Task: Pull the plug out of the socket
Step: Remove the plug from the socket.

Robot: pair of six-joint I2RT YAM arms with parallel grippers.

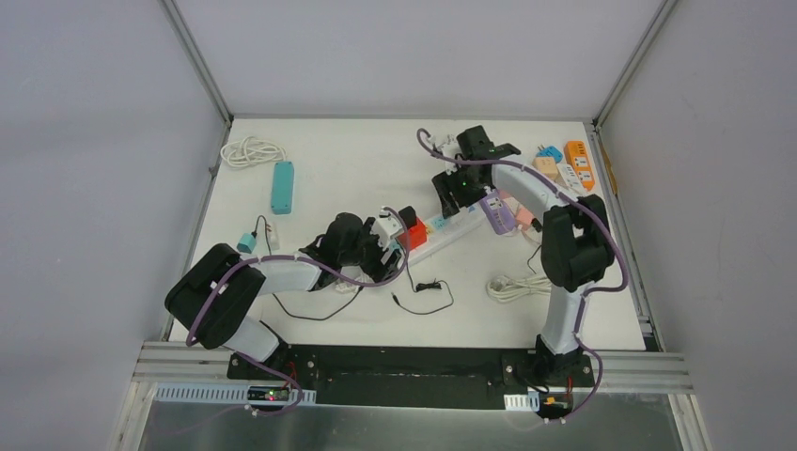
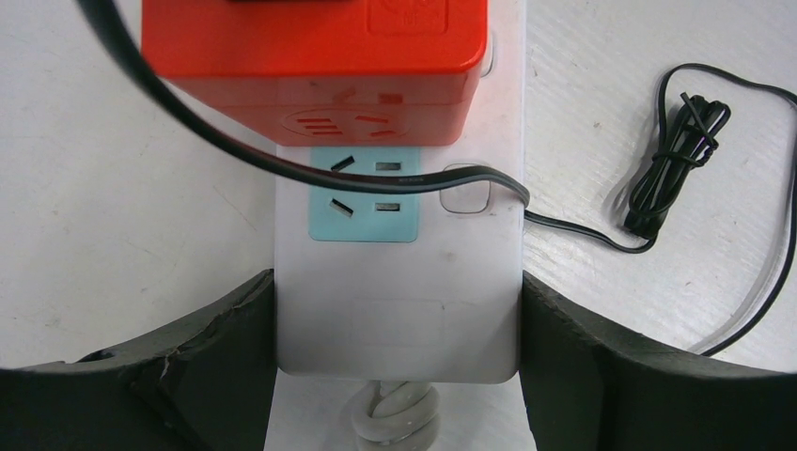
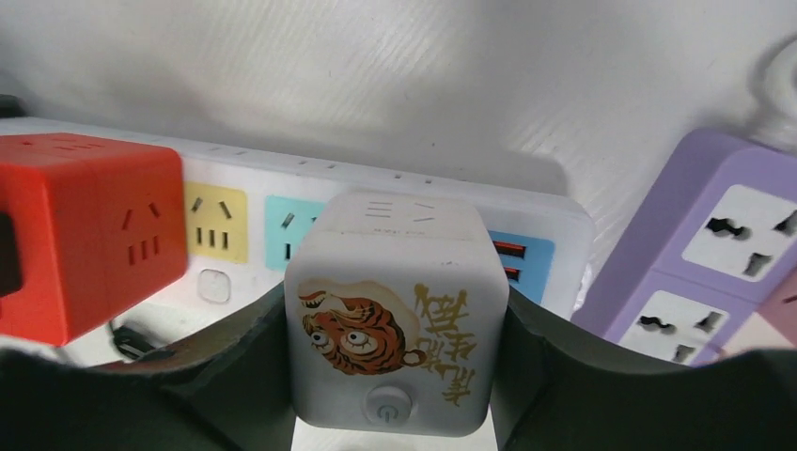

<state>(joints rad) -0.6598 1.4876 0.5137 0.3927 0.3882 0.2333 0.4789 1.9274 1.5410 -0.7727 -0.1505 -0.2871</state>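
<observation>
Top external: white table (image 1: 348, 178), grey walls (image 1: 94, 141); left gripper (image 2: 398, 324) clamps strip (image 2: 395, 272), right gripper (image 3: 390, 357) clamps plug (image 3: 399, 254).

Power strip (image 1: 444, 231) lies slantwise mid-table, cord end near-left, other end far-right. The cord end sits inside the left gripper (image 2: 399, 352), a finger touching each side. On the strip, cube adapter (image 3: 85, 244) stands toward the cord end and cube plug (image 3: 395, 310) toward the far end, two outlets showing between them, the plug pressed on both sides by the right gripper (image 3: 390, 338). Second strip (image 3: 714, 254) lies just beside the far end, thin cable (image 2: 669, 169) on the near side, third strip (image 1: 282, 186) and coiled cord (image 1: 252, 150) well apart at far-left.
</observation>
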